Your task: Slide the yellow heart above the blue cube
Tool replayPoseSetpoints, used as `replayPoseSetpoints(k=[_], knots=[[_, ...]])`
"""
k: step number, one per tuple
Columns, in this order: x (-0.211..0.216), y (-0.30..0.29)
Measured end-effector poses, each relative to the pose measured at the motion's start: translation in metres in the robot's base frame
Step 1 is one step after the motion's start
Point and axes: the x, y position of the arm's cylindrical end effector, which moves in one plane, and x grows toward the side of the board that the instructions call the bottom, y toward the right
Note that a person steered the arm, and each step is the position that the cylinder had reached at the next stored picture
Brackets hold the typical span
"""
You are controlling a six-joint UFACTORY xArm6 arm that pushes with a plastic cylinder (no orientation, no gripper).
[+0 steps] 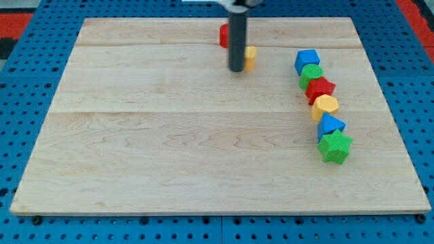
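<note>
Nudging the yellow heart (250, 58) toward the blue cube (306, 61)
No claw showing, so its state I cannot tell; my tip (237, 69) is touching the heart's left, needing a steady rightward-upward push

We count eight blocks on the board (169, 135). Two are red: one (223, 35) partly hidden and a star (320, 88). Two are yellow: the heart (250, 58) and a hexagon (326, 106). Two are blue: the cube (306, 61) and a triangle (330, 125). Two are green: a round one (311, 73) and a star (335, 146).
</note>
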Motion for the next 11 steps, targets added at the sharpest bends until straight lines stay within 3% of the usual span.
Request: replayPoseSetpoints(k=[1,4,5,11], knots=[[-0.008,0.026],[-0.039,-0.002],[-0.039,0.029],[-0.049,0.070]])
